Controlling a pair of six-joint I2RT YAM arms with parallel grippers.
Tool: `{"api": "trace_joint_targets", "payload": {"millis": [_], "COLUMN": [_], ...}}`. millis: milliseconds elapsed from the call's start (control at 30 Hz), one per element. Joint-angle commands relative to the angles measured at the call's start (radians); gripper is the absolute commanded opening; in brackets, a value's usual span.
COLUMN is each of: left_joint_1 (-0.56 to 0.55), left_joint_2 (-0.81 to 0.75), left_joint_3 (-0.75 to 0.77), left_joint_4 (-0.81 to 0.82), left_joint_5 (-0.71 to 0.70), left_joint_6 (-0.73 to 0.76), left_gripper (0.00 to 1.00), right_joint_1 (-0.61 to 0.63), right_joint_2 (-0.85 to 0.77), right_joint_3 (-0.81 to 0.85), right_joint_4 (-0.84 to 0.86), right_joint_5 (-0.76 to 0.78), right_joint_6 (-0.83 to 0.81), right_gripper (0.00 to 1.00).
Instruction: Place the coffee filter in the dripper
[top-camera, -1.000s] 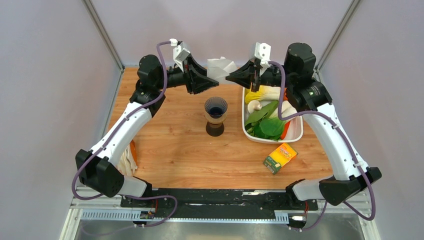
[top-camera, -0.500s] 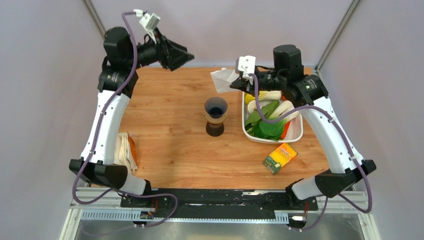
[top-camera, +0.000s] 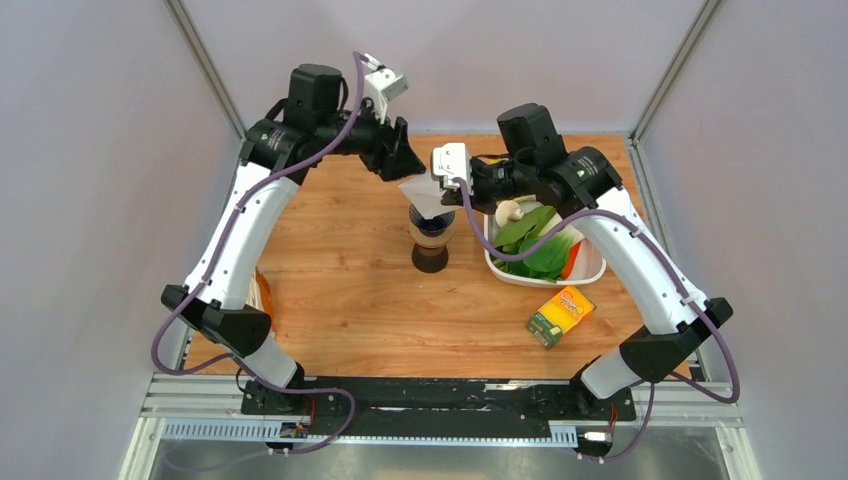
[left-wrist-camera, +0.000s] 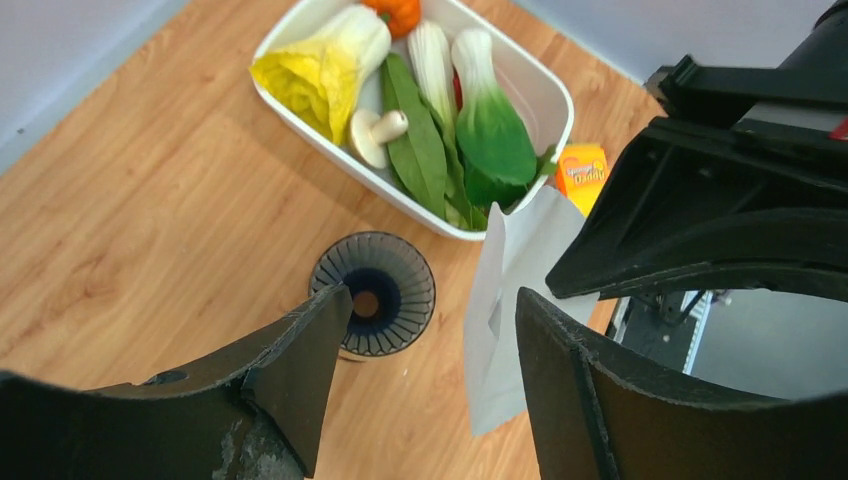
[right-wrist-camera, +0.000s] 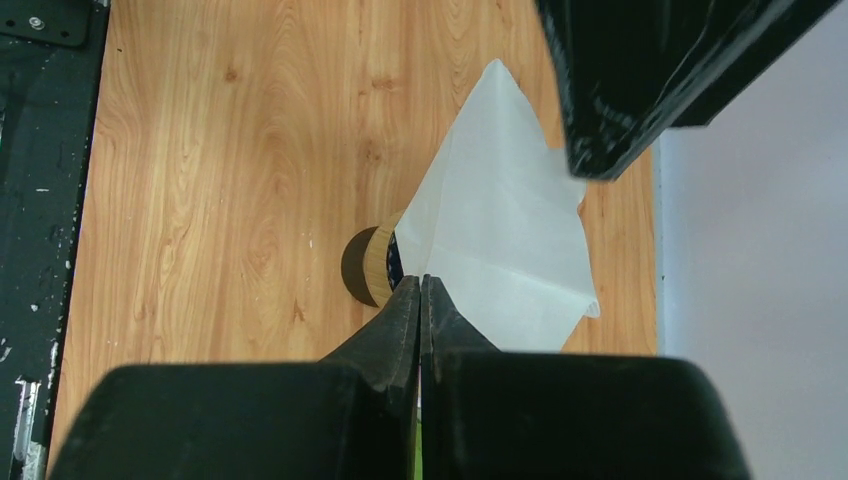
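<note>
The dripper (top-camera: 431, 238) stands mid-table, tan funnel on a dark base. My right gripper (top-camera: 447, 190) is shut on the white coffee filter (top-camera: 424, 194) and holds it just above the dripper's mouth. In the right wrist view the filter (right-wrist-camera: 500, 235) fans out beyond the shut gripper (right-wrist-camera: 420, 285), hiding part of the dripper (right-wrist-camera: 366, 266). My left gripper (top-camera: 402, 163) is open, just left of the filter. In the left wrist view the filter (left-wrist-camera: 508, 300) hangs between the spread fingers (left-wrist-camera: 290, 360), near the right one; the dripper (left-wrist-camera: 372, 293) is below.
A white tub (top-camera: 598, 268) of vegetables stands right of the dripper, also in the left wrist view (left-wrist-camera: 555, 92). An orange box (top-camera: 560, 315) lies in front of it. An orange-and-white pack (top-camera: 263, 292) peeks out beside the left arm.
The right gripper has carried the filter from the back of the table forward and left to above the dripper. The left arm swung out to the back left, then returned beside the filter.
</note>
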Motion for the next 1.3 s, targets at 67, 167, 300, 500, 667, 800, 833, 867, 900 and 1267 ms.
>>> {"api": "trace_joint_targets", "payload": {"millis": [67, 167, 300, 500, 667, 800, 833, 867, 900, 1267], "left_joint_1": [-0.064, -0.078, -0.087, -0.087, -0.087, -0.087, -0.086, -0.087, -0.087, -0.086], "left_joint_2": [-0.004, 0.004, 0.018, 0.045, 0.04, -0.001, -0.015, -0.022, -0.039, -0.087], "left_joint_3": [-0.006, -0.011, -0.012, 0.004, -0.012, -0.069, -0.088, -0.1, -0.123, -0.189], "left_joint_4": [-0.073, -0.088, -0.098, -0.085, -0.041, 0.029, 0.05, 0.061, 0.082, 0.147], "left_joint_5": [-0.08, -0.091, -0.101, -0.105, -0.105, -0.081, -0.062, -0.05, -0.027, 0.085], "left_joint_6": [0.119, 0.132, 0.147, 0.12, 0.096, 0.084, 0.085, 0.089, 0.088, 0.072], "left_gripper": [0.72, 0.68, 0.51, 0.21, 0.0, 0.0, 0.0, 0.0, 0.0, 0.0], "right_joint_1": [0.052, 0.065, 0.082, 0.095, 0.099, 0.097, 0.097, 0.094, 0.09, 0.065], "right_joint_2": [-0.018, -0.015, -0.014, -0.02, -0.032, -0.035, -0.032, -0.028, -0.025, 0.012], "right_joint_3": [0.044, 0.054, 0.054, 0.051, 0.026, 0.019, 0.019, 0.018, 0.018, 0.022], "right_joint_4": [-0.025, -0.025, -0.029, -0.038, -0.042, -0.043, -0.044, -0.044, -0.043, -0.04], "right_joint_5": [0.061, 0.081, 0.102, 0.1, 0.08, 0.072, 0.077, 0.082, 0.084, 0.029], "right_joint_6": [-0.03, -0.028, -0.023, -0.011, 0.0, 0.025, 0.033, 0.037, 0.039, 0.007], "right_gripper": [0.0, 0.0, 0.0, 0.0, 0.0, 0.11, 0.23, 0.29, 0.36, 0.6]}}
